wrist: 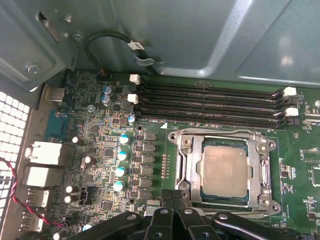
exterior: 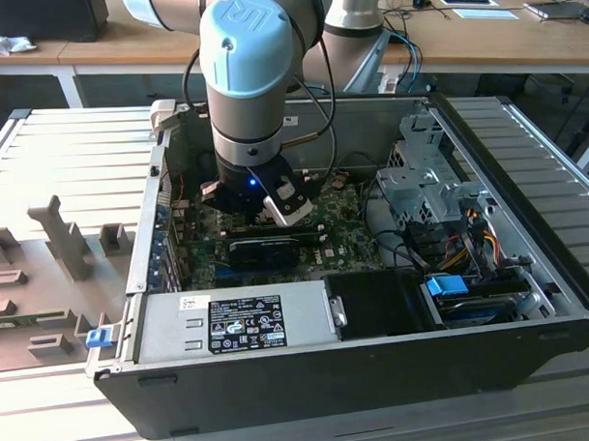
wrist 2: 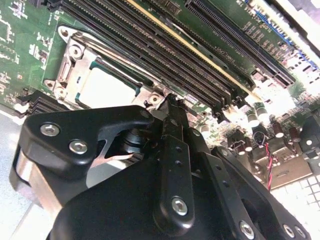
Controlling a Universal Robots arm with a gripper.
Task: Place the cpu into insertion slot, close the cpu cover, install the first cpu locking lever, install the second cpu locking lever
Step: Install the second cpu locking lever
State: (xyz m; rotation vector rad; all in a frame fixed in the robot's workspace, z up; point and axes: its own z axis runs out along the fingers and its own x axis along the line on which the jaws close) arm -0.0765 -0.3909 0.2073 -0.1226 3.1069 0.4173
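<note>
The cpu [wrist: 225,170] lies flat in the insertion slot [wrist: 186,170], its silver-grey top showing through the window of the cpu cover [wrist: 196,162]. The cover is folded down over the chip. In the second wrist view the cpu [wrist 2: 107,90] and the cover [wrist 2: 75,62] sit just past the black fingertips. My gripper [wrist: 175,200] is at the socket's near edge, by one corner, with its fingers together; I cannot make out a lever between them. The gripper [wrist 2: 171,107] points down at that corner. In the exterior view the gripper [exterior: 263,214] reaches down inside the computer case.
Long black memory slots [wrist: 210,100] run beside the socket, and capacitors [wrist: 120,155] stand on its other side. A black graphics card [exterior: 262,246], the power supply [exterior: 240,319], a drive cage [exterior: 424,177] and cables [exterior: 469,234] crowd the case around the arm.
</note>
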